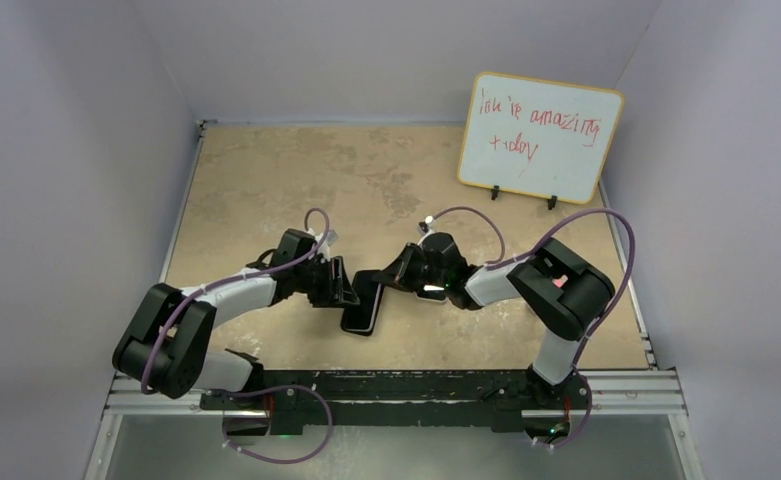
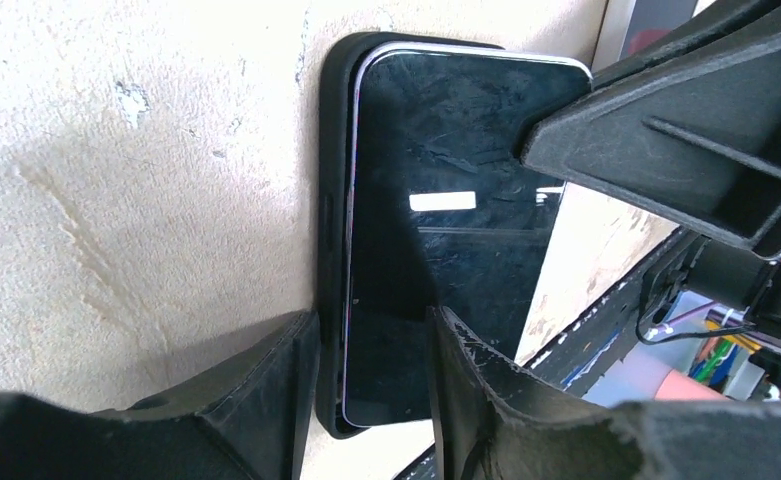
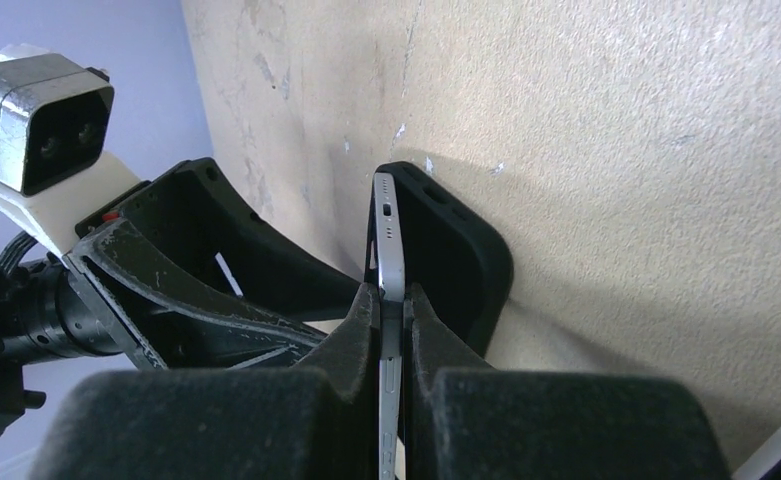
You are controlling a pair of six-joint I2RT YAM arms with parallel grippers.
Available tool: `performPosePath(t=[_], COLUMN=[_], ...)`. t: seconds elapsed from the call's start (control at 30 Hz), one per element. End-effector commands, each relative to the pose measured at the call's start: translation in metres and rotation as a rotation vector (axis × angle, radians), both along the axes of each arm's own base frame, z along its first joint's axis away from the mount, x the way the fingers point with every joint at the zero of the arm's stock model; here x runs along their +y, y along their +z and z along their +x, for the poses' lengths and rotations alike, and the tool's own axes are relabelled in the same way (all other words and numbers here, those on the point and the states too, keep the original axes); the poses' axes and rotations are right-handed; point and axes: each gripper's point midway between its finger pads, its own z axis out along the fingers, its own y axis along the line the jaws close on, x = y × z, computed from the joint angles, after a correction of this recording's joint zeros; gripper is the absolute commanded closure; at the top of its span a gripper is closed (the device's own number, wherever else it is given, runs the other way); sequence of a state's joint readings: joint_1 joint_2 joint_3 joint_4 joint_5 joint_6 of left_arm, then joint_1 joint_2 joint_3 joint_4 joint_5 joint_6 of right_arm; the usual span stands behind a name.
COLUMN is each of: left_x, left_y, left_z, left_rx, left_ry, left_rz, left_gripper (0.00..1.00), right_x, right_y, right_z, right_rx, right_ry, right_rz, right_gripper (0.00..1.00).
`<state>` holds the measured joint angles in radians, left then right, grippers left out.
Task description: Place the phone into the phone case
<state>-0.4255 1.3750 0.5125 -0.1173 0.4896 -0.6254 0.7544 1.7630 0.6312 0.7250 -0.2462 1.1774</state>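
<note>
Right wrist: your right claw (image 3: pixel 393 305) pinches phone (image 3: pixel 387 235) by raised edge. Phone half-seated in case (image 3: pixel 461 255), 6 o'clock of table (image 1: pixel 266 180) centre. Left claw (image 2: pixel 371 325), at phone's 10 o'clock, clamps case rim. Remaining: press flat.

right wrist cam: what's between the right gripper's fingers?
The phone, its silver edge pinched by the right gripper; the black phone case sits right beside it. The right wrist view shows it.

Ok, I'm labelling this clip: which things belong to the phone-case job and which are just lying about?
Job: phone, phone case, right claw pinching the phone's edge, left claw at the case.
Lying about: whiteboard with red writing, standing far right on the table.
</note>
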Motion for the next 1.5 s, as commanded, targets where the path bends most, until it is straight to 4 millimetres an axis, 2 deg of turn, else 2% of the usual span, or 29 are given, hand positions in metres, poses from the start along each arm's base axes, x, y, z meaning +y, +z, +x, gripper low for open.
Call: performPosePath(t=[0.0, 0.2, 0.3, 0.57, 0.83, 0.9, 1.07, 1.2, 1.27, 1.47], left_x=[-0.012, -0.02, -0.031, -0.057, -0.049, -0.048, -0.049, -0.043, -0.04, -0.03], left_y=[-0.002, 0.009, 0.014, 0.014, 0.004, 0.005, 0.014, 0.022, 0.024, 0.024], left_z=[-0.015, -0.019, -0.027, -0.045, -0.038, -0.035, -0.027, -0.018, -0.015, -0.008], left_rx=[0.049, 0.027, 0.031, 0.04, 0.015, -0.002, -0.041, -0.075, -0.081, -0.087], left_ry=[-0.026, -0.024, -0.048, -0.076, -0.052, -0.048, -0.031, 0.021, 0.037, 0.073], left_rz=[-0.097, -0.159, -0.212, -0.216, -0.126, -0.11, -0.117, -0.095, -0.095, -0.103], left_gripper=[0.57, 0.57, 0.55, 0.58, 0.61, 0.61, 0.61, 0.61, 0.61, 0.61], right_x=[-0.004, -0.021, -0.026, -0.035, -0.039, -0.04, -0.044, -0.045, -0.047, -0.055], right_y=[-0.02, -0.03, -0.035, -0.039, -0.041, -0.04, -0.037, -0.026, -0.022, -0.006], right_z=[-0.013, -0.008, -0.007, -0.007, -0.011, -0.01, -0.005, -0.004, -0.006, -0.001], right_rx=[0.031, 0.047, 0.047, 0.031, -0.007, -0.019, -0.05, -0.071, -0.06, -0.085], right_ry=[0.029, -0.011, -0.016, -0.027, 0.015, 0.028, 0.023, 0.052, 0.077, 0.124], right_rz=[-0.002, -0.014, -0.029, -0.062, -0.094, -0.119, -0.166, -0.196, -0.235, -0.352], right_gripper=[1.0, 1.0, 1.0, 1.0, 1.0, 0.98, 0.81, 0.73, 0.65, 0.59])
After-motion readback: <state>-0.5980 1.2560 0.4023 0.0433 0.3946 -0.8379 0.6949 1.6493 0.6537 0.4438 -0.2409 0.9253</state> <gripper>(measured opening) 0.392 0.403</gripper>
